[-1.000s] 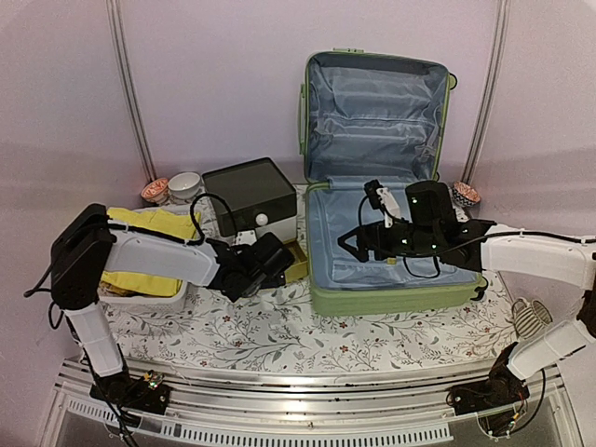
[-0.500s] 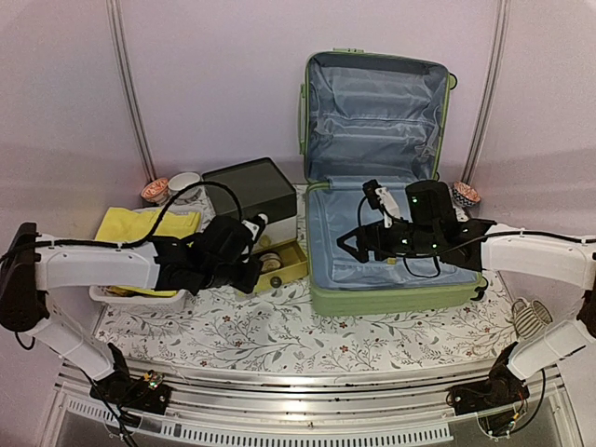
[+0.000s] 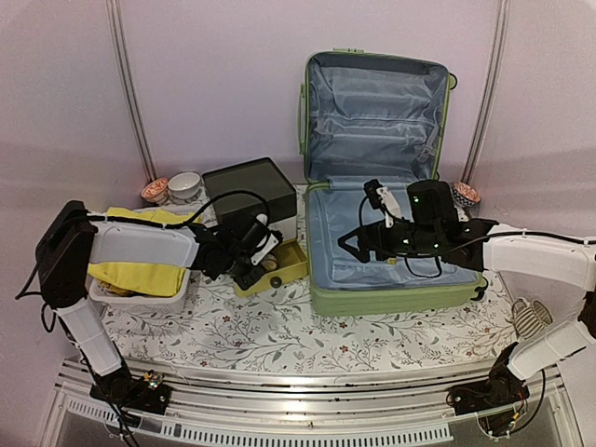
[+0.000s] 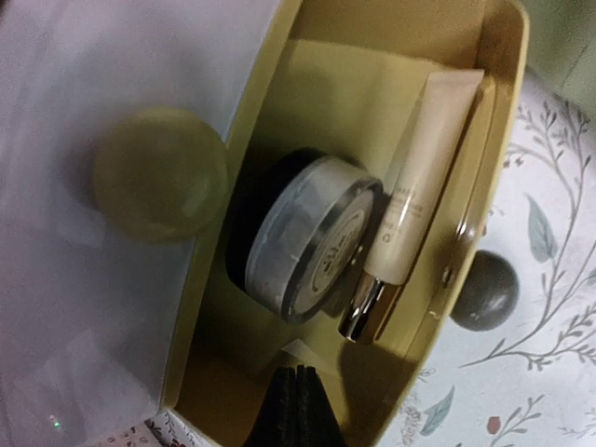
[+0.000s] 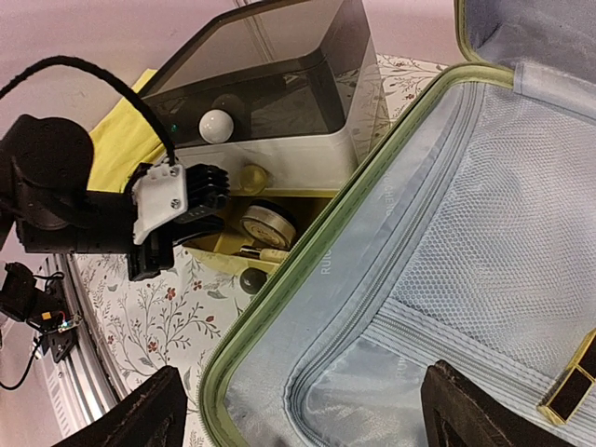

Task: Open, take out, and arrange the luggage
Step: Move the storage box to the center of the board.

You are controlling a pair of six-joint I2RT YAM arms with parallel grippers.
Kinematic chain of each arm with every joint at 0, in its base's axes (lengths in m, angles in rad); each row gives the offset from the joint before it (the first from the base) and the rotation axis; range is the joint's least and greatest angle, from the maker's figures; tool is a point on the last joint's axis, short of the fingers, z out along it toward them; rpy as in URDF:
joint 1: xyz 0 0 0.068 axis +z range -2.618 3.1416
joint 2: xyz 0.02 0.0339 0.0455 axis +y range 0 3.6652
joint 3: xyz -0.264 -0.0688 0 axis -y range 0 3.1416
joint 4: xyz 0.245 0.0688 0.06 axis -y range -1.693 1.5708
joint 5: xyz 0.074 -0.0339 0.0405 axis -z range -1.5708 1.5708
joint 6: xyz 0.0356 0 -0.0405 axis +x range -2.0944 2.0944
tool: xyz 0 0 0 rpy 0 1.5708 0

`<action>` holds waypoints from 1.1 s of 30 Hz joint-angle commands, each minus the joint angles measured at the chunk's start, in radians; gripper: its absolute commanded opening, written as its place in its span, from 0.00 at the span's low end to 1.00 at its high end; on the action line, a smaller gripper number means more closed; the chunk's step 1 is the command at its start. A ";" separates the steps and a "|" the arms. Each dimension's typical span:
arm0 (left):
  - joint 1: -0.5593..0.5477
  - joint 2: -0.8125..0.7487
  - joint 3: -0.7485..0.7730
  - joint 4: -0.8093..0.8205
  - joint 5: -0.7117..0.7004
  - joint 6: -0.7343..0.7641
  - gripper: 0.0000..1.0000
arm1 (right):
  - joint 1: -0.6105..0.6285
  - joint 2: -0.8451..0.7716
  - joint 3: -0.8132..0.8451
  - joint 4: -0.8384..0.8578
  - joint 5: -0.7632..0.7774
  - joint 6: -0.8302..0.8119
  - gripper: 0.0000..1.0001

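Note:
The luggage (image 3: 391,300) is a light-green suitcase lying open on the table. Its lid (image 3: 372,112) stands up against the back wall and shows pale blue lining. My right gripper (image 3: 352,247) hovers open over the suitcase base. In the right wrist view its fingers (image 5: 130,419) stand wide apart above the lining (image 5: 466,233), with nothing between them. A small gold-and-black stick (image 5: 570,384) lies on that lining. My left gripper (image 3: 259,261) is shut and empty, tips (image 4: 298,410) together inside the pulled-out yellow drawer (image 4: 214,307).
The drawer belongs to a dark-lidded box (image 3: 250,191) left of the suitcase. It holds a round jar (image 4: 307,233) and a cream tube (image 4: 419,177). A white basket (image 3: 140,296) with yellow cloth stands far left. Bowls (image 3: 184,184) sit at the back.
My left gripper has gone from open to shut. The left arm swung out to the left and came back, its gripper staying at the yellow drawer. The right arm has not moved.

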 commanded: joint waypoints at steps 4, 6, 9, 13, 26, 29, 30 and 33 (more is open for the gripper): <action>0.083 0.017 0.016 -0.131 0.235 0.154 0.00 | -0.007 -0.036 0.009 -0.009 0.004 -0.003 0.88; 0.098 0.006 -0.009 -0.146 0.300 0.203 0.00 | -0.007 -0.036 0.007 -0.008 0.003 -0.003 0.88; 0.123 0.010 -0.015 -0.194 0.403 0.237 0.00 | -0.006 -0.032 0.009 -0.005 0.000 -0.001 0.88; 0.138 0.022 -0.012 -0.251 0.564 0.265 0.00 | -0.007 -0.028 0.016 -0.001 -0.002 0.001 0.88; 0.188 0.079 -0.057 -0.389 0.556 0.256 0.00 | -0.007 -0.035 0.017 -0.007 -0.001 0.006 0.88; 0.196 0.055 -0.040 -0.373 0.428 0.238 0.00 | -0.007 -0.029 0.018 0.002 -0.010 0.009 0.88; 0.199 0.049 -0.029 -0.380 0.426 0.244 0.00 | -0.007 -0.027 0.017 0.004 -0.013 0.010 0.88; 0.200 0.026 -0.011 -0.405 0.429 0.261 0.00 | -0.007 -0.024 0.023 0.002 -0.016 0.013 0.88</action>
